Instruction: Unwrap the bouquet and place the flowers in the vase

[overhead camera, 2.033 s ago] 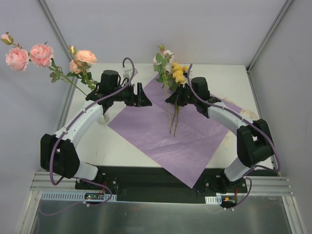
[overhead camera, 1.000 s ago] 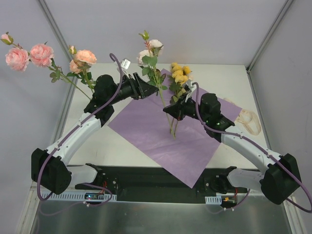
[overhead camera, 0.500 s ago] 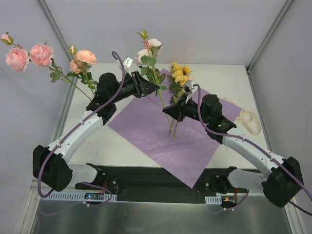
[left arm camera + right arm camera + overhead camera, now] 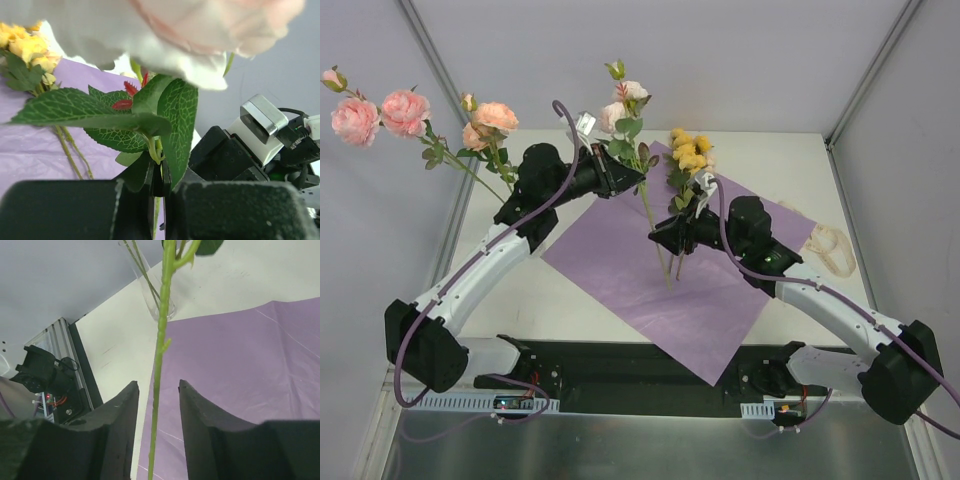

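Counting from the left: one spray of pink roses (image 4: 405, 110) with three full blooms and two small buds, one cream-bloomed stem (image 4: 645, 205), one yellow cluster (image 4: 688, 152), one purple paper sheet (image 4: 620, 270), one cream ribbon (image 4: 830, 250) and one vase (image 4: 159, 302).

The pink roses lean out past the left edge of the tabletop (image 4: 790, 170). In the top view the left arm covers the foot of their stems. The right wrist view shows the clear glass vase standing on the bare tabletop just beyond the paper's edge, with thin green stems in it.

The left claw (image 4: 630, 178) is clamped together on the cream-bloomed stem just under its leaves and holds it upright over the paper. In its own wrist view the stem is pinched between the two dark fingers (image 4: 75, 210).

Lower on that stem is the right claw (image 4: 660, 236). Its fingers (image 4: 117, 430) stand apart, and the stem runs through the gap between them without clearly touching either one.

The yellow cluster rises just right of the cream stem, above the right claw. I cannot tell what supports it.

The paper lies flat mid-tabletop. The ribbon lies loose near the right edge, well apart from the flowers.
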Robot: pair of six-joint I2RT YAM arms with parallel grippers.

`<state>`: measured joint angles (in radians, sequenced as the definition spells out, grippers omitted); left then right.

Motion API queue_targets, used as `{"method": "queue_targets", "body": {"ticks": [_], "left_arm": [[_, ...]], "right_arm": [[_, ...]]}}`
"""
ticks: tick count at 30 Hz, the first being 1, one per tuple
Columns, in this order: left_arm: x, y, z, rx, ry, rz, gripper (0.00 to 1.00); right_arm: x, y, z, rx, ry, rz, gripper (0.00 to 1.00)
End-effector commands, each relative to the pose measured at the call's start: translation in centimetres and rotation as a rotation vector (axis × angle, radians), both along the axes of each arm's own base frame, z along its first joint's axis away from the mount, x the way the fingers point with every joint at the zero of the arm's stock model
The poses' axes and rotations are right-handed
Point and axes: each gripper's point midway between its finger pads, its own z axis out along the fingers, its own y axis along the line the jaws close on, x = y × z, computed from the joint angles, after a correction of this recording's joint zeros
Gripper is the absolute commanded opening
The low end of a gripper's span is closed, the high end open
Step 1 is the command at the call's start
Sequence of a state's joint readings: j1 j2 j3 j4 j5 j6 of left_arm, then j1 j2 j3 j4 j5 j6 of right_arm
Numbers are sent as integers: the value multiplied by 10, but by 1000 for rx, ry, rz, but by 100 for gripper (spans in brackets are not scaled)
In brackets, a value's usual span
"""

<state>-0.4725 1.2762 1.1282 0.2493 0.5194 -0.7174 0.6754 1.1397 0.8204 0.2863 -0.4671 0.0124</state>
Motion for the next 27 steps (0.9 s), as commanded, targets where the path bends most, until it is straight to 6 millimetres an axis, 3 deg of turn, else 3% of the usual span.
{"method": "queue_targets", "body": {"ticks": [1, 4, 6, 8, 9, 16, 21, 27], "left_arm": [[-16, 19, 48, 67, -208, 38, 0], [-26, 43, 66, 163, -321, 115, 0], [-36, 65, 69, 260, -372, 179, 0], [-48, 87, 89, 327, -480, 238, 0], [-44, 107, 90, 380, -476, 334, 0], [-64, 207, 155, 560, -688, 773, 0], [-62, 247, 186, 644, -717, 995, 0], [-60, 272, 207, 605, -785, 1201, 0]], "right_arm": [[2, -2, 17, -6, -53, -16, 56], [0, -8, 23, -4, -71, -37, 72], [1, -13, 23, -13, -74, -65, 76], [1, -17, 26, -18, -86, -83, 77], [2, -19, 25, -26, -86, -88, 77], [5, -17, 20, -45, -60, -89, 78], [6, -16, 17, -52, -56, -92, 77], [7, -15, 14, -57, -51, -92, 77]]}}
